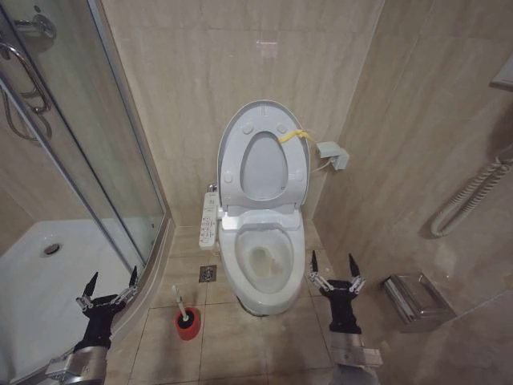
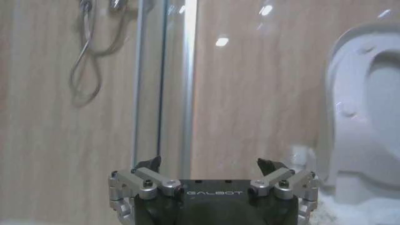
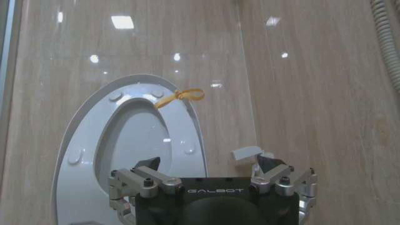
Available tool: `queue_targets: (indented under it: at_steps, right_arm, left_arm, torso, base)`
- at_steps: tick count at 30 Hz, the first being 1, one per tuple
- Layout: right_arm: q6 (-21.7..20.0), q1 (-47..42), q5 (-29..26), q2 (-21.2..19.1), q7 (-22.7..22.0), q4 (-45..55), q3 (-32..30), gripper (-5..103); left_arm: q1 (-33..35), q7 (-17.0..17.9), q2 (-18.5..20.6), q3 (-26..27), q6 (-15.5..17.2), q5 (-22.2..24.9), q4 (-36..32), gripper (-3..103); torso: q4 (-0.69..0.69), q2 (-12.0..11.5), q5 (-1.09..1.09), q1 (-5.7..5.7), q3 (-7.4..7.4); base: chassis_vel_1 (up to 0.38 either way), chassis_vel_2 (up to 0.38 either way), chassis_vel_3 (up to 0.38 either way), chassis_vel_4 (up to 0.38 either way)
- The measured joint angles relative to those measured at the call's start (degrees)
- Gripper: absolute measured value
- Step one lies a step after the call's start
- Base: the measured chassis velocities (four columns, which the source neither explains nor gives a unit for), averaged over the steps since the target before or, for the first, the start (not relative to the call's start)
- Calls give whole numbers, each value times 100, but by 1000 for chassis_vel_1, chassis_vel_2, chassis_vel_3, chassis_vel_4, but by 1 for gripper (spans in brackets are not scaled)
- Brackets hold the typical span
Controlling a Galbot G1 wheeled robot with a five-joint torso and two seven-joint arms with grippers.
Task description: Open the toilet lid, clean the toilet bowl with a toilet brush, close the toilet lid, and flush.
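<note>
While both arms are hanging low in front of me, I am looking down at the toilet bowl (image 1: pixel 264 265), which is sitting against the tiled back wall between the glass shower door (image 1: pixel 88 160) and the side wall. I am seeing the toilet lid (image 1: pixel 263 152) standing upright against the back wall, with the seat ring raised flat against it, and a yellow strap (image 1: pixel 293 135) is dangling from the lid's upper rim on my right side. The bowl is lying open below.

I am seeing the toilet brush (image 1: pixel 181 305) resting head-down in its red holder cup (image 1: pixel 187 323) on the floor tiles, just beside the bowl's base on my left; its white handle is leaning slightly toward the shower.

My left gripper (image 1: pixel 110 289) is hovering by the shower tray edge, near the brush but apart from it, with its fingers spread and pinching nothing. My right gripper (image 1: pixel 336 269) is hovering just beside the bowl on my right, fingers likewise spread wide and carrying nothing.
</note>
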State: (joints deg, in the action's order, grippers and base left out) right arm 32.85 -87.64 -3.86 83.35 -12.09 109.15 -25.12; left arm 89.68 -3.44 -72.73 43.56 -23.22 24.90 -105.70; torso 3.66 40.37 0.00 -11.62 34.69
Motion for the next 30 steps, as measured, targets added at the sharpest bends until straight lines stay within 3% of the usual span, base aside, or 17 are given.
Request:
queue_targets:
  at_steps: [2,5,9,13,25,28,30]
  right_arm:
    - [21,15,23,16,-6,-62,11,100]
    - [17,35,23,16,-37,-77,15,100]
    - [-6,80,13,-20,-61,-94,0,100]
    - [16,87,-17,-28,-13,-94,-18,100]
    - [84,113,-87,-66,11,-159,-55,100]
    - [131,180,-178,-85,96,-227,-100,100]
    - [145,235,-335,-110,227,-272,-162,100]
  left_arm:
    - [-124,-517,39,35,-395,111,486,100]
    - [-186,-823,57,18,-563,249,844,100]
    - [-291,-1806,13,-11,-896,455,1199,100]
    - [-295,-2110,-42,-15,-966,425,1207,100]
    - [-55,-2151,-84,107,-1138,326,883,100]
    - [0,-1867,-60,108,-1117,222,772,100]
    - [40,-1120,-40,53,-931,-108,633,100]
  torso:
    - [2,0,-1,-1,0]
    - [0,-1,-1,-1,0]
    - [1,-1,-1,-1,0]
    - [1,-1,0,-1,0]
    - [1,0,1,-1,0]
    - [0,0,0,-1,0]
    - [0,-1,1,-1,0]
  base:
    - [0,0,0,0]
    - [0,0,0,0]
    - [0,0,0,0]
    - [0,0,0,0]
    - [0,0,0,0]
    - [0,0,0,0]
    - [0,0,0,0]
